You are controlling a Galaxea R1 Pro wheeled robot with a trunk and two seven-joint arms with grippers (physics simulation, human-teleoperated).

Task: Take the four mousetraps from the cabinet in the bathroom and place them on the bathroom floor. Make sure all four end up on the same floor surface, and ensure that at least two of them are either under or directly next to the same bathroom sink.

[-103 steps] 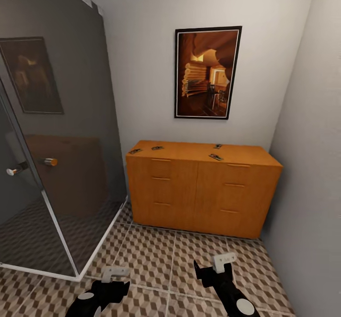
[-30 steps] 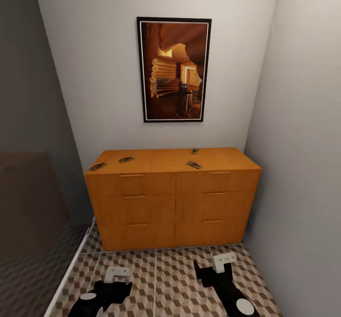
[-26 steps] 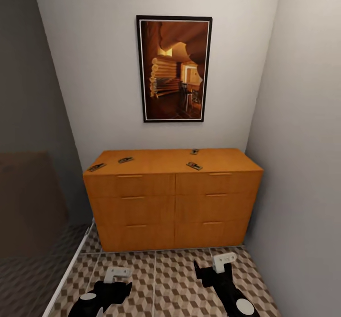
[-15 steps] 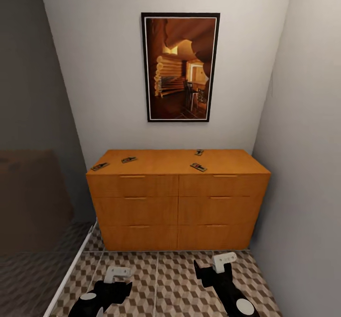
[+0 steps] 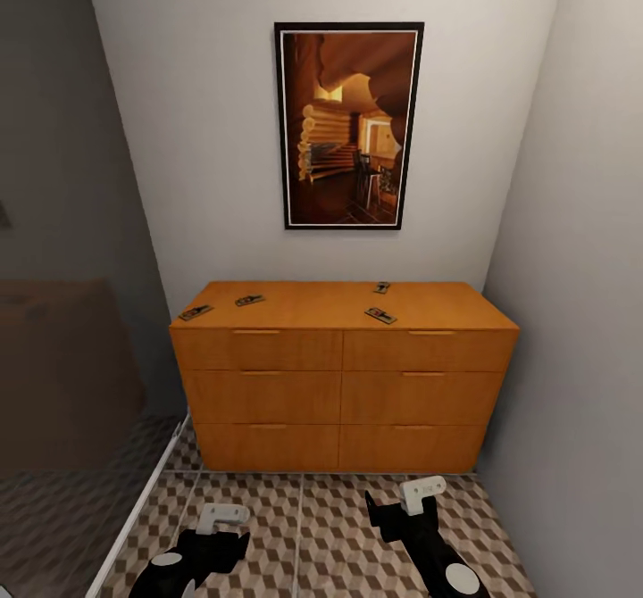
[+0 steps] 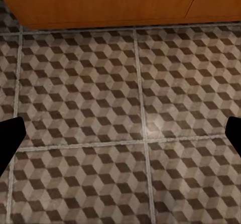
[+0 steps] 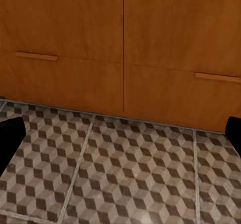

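- One cabinet (image 5: 344, 375) stands against the back wall in the middle of the head view, with six drawer fronts in two columns of three, each with a slim bar handle.
- Four mousetraps lie on the cabinet top, none touching another: one at the far left edge (image 5: 195, 312), one just right of it (image 5: 249, 300), one near the back right of centre (image 5: 382, 287), and one closer to the front edge (image 5: 380, 316).
- One framed picture (image 5: 349, 125) hangs on the wall above the cabinet, in the upper centre of the frame.
- A dark glass shower panel (image 5: 62, 312) takes up the left side of the frame.
- The bathroom floor (image 5: 313, 527) of cube-patterned tiles runs across the bottom of the frame.
- Two grippers hang low over the tiles: the left gripper (image 6: 120, 133) at lower left of the head view and the right gripper (image 7: 120, 131) at lower right, in front of the cabinet's lower drawers. Each has its two dark fingertips spread wide at the edges of its wrist view, with nothing between them.
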